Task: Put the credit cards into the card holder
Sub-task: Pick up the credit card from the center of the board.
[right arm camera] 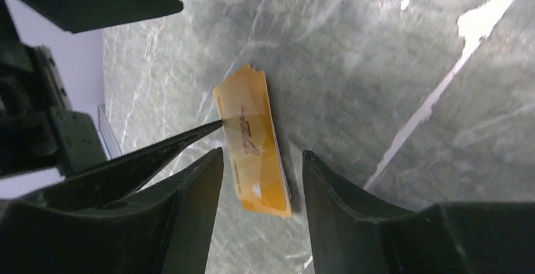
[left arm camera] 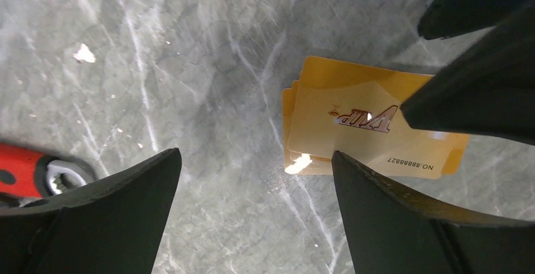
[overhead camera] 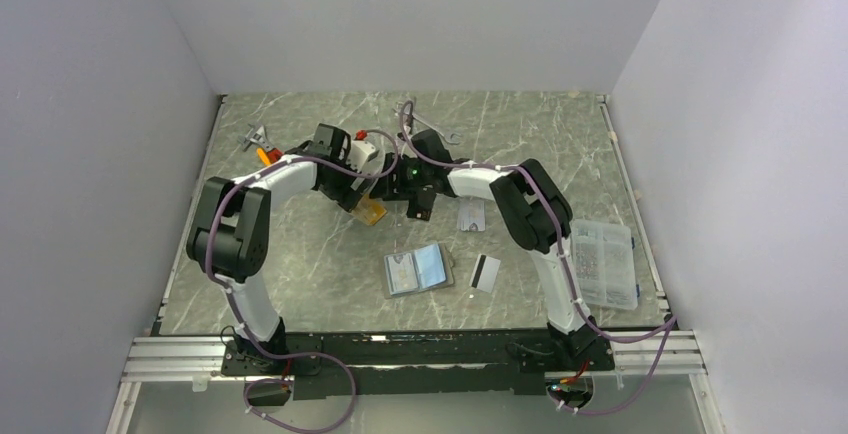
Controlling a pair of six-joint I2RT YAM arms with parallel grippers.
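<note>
The orange card (left arm camera: pixel 334 91) lies flat on the surface (overhead camera: pixel 300 274) directly under both my tools. More orange edges peek from beneath it, so it may be a small stack. My left tool (left arm camera: pixel 253 154) hangs over it with its jaws spread wide. Its right finger's tip sits at the card's near edge and its left finger is well off to the side, gripping nothing. My right tool (right arm camera: pixel 263 153) comes in from the opposite side with its jaws partway apart. The card shows in the gap between them with space on either side, so I judge it not yet pinched. The card holder (overhead camera: pixel 418 270) lies opened flat, well back from both tools toward my bases. I can tell from above that its left pocket holds something. The silver-grey card (overhead camera: pixel 470 216) rests just to the right of my right tool. The white card (overhead camera: pixel 485 273), with its black stripe, sits beside the holder's right edge. I cannot pick out a black card. A clear box (overhead camera: pixel 605 262) stands far to the right of the tools. By my reckoning the job is barely begun: at least four cards lie loose, and this first pick is not secured.
</note>
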